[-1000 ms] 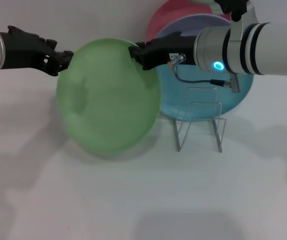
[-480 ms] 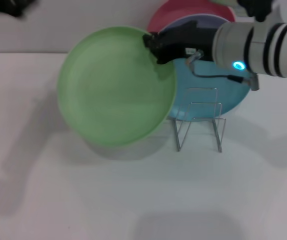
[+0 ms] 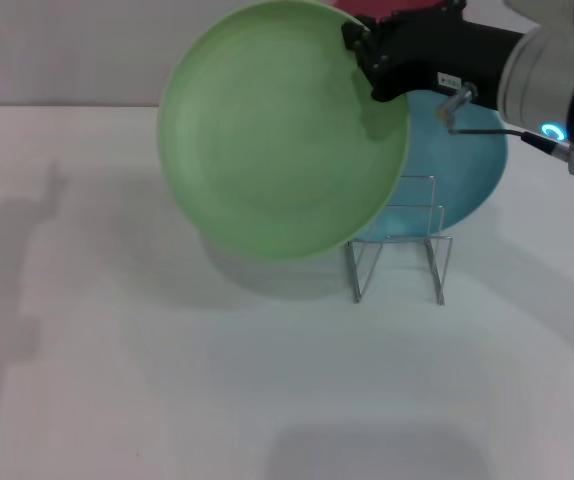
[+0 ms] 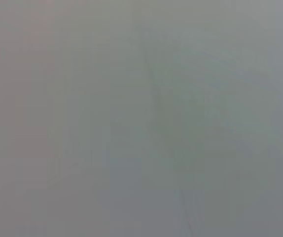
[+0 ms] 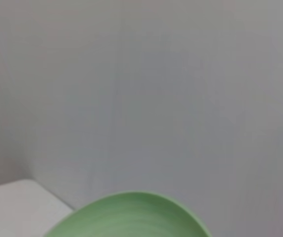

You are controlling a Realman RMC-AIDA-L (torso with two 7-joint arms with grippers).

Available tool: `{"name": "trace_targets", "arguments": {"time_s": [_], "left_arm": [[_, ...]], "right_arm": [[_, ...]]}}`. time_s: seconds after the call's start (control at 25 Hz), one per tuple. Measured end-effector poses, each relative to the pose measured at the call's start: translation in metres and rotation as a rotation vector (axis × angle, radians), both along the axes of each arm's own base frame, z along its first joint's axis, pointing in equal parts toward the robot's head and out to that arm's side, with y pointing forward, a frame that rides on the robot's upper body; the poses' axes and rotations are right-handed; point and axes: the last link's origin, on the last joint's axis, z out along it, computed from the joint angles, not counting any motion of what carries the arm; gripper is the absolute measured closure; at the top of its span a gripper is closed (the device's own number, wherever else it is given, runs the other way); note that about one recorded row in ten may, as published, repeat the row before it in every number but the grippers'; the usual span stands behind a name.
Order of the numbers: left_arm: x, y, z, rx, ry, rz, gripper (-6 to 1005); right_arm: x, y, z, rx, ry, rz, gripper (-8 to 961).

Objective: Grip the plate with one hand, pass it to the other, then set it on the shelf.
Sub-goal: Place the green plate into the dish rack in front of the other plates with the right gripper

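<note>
Above the white surface (image 3: 167,380), the right gripper (image 3: 372,62) is clamped on the rim of the plate (image 3: 277,135) at about its 2 o'clock edge, holding it tilted and clear of the surface. The shelf (image 3: 399,240) stands at the plate's 4 o'clock, its wires just past the lower rim. A turquoise plate (image 3: 462,170) leans behind the shelf. The left gripper is out of sight.

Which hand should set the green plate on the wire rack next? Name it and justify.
The right hand. It grips the green plate at its upper rim, holding it above the table beside the wire rack. The left hand is not in view.
</note>
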Motion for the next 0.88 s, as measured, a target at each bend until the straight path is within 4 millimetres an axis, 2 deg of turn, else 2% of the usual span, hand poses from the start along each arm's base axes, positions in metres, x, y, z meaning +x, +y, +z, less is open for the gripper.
{"name": "trace_targets", "arguments": {"time_s": [0.04,0.08,0.12,0.28,0.4,0.6,0.64,0.68,0.88], "left_arm": [[-0.023,-0.001,-0.012,-0.024,-0.035,0.010,229],[-0.023,-0.001,-0.012,-0.024,-0.035,0.010,205],[-0.031,-0.001,-0.017,-0.036,-0.049,0.015,181],[-0.055,-0.003,-0.031,-0.057,-0.039,0.029,184],[-0.061,-0.006,-0.035,-0.064,-0.029,0.041,186],[-0.069,-0.007,-0.039,-0.096,-0.064,0.050,186],[-0.070,-0.007,-0.039,-0.098,-0.065,0.053,186],[-0.071,-0.007,-0.039,-0.101,-0.065,0.056,186],[-0.074,-0.007,-0.040,-0.109,-0.062,0.061,186]], "right_arm": [[0.001,-0.005,0.004,0.021,0.006,0.031,917],[0.001,-0.005,0.004,0.021,0.006,0.031,917],[0.003,-0.007,0.007,0.037,0.016,0.039,917],[0.011,-0.017,0.014,0.111,0.044,0.101,918],[0.019,-0.025,0.015,0.167,0.045,0.157,918],[0.043,-0.038,0.005,0.230,0.051,0.250,918],[0.055,-0.046,-0.001,0.250,0.068,0.309,918],[0.055,-0.046,-0.001,0.250,0.068,0.309,918],[0.082,-0.066,-0.001,0.309,0.139,0.430,918]]}}
